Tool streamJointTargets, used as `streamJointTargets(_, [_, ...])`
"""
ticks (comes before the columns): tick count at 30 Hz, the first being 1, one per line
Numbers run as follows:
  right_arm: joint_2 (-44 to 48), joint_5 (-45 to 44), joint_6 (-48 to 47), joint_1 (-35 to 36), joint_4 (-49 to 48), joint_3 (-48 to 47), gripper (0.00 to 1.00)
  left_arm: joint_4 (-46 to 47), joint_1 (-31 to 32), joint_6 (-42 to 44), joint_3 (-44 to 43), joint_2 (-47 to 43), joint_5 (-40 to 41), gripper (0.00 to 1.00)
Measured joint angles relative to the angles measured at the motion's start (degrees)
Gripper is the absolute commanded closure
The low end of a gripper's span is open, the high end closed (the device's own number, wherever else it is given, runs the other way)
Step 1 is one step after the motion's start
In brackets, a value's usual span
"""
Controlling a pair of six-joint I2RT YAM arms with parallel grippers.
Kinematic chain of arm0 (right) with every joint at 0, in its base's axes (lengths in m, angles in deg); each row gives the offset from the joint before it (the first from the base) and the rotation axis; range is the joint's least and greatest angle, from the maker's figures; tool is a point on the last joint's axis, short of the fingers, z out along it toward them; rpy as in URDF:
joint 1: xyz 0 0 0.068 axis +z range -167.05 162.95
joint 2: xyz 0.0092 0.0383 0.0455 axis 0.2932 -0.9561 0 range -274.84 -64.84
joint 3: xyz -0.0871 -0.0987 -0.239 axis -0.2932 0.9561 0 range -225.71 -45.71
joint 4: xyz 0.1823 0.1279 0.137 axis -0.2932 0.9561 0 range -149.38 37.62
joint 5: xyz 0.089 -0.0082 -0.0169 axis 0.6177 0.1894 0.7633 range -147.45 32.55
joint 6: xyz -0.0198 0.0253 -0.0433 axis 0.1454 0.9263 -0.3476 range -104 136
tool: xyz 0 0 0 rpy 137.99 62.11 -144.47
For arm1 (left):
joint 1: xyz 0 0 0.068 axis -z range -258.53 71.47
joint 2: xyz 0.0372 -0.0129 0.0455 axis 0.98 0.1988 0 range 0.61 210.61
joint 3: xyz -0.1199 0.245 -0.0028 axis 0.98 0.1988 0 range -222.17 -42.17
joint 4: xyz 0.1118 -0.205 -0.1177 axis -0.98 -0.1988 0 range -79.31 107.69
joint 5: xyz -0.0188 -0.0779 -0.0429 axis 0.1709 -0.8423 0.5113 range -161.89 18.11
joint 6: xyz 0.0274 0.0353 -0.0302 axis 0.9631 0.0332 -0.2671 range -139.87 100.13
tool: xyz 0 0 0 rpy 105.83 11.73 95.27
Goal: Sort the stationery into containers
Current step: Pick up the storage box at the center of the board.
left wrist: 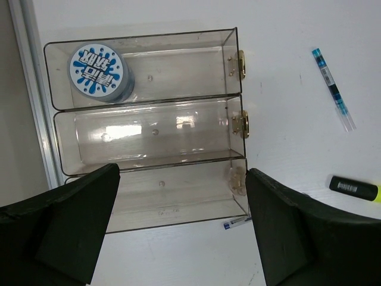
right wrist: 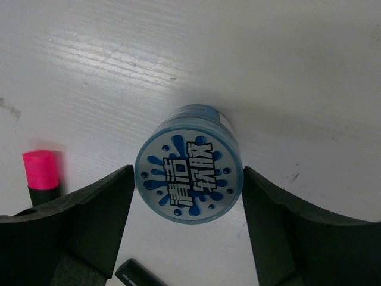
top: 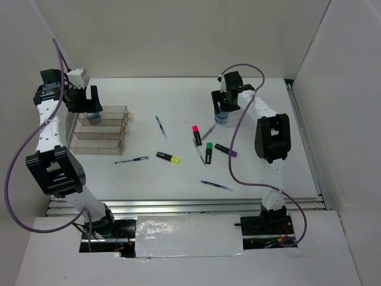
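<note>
One blue-white patterned tub (left wrist: 95, 71) lies in the far compartment of the clear organizer box (left wrist: 235, 89); the other two compartments hold nothing. My left gripper (left wrist: 181, 229) is open and empty above the box's far edge. The second tub (right wrist: 189, 173) stands on the table between the fingers (right wrist: 77, 226) of my open right gripper (right wrist: 188, 179), with only slivers of gap either side. On the table lie highlighters with pink (top: 196, 134), green (top: 209, 152), purple (top: 225, 150) and yellow (top: 168, 157) caps. Thin pens (top: 161, 126) (top: 131, 159) (top: 216, 185) lie among them.
Two more pens (top: 208, 132) (top: 199, 154) lie by the pink and green highlighters. White walls enclose the table on the left, back and right. A metal rail (top: 306, 143) runs along the right edge. A pen tip (left wrist: 238, 222) pokes out by the box's near corner.
</note>
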Motion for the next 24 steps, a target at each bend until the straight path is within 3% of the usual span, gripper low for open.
streamJointTargets(11, [-0.15,-0.44,-2.62,0.26,0.07,0.0,0.62,0.68,-0.39,0.0,0.72,-0.46,-0.04,0.01])
streamJointTargets(17, [4.17,0.31,-7.41,4.76,2.93,1.88,0.7,0.66,-1.68,0.0,0.72,-0.46,-1.2,0.01])
streamJointTargets(24, [17.31,3.87,-11.87,19.89,3.34,5.57,0.72,1.03,-2.62,1.27,4.87,-2.89,-3.02,0.01])
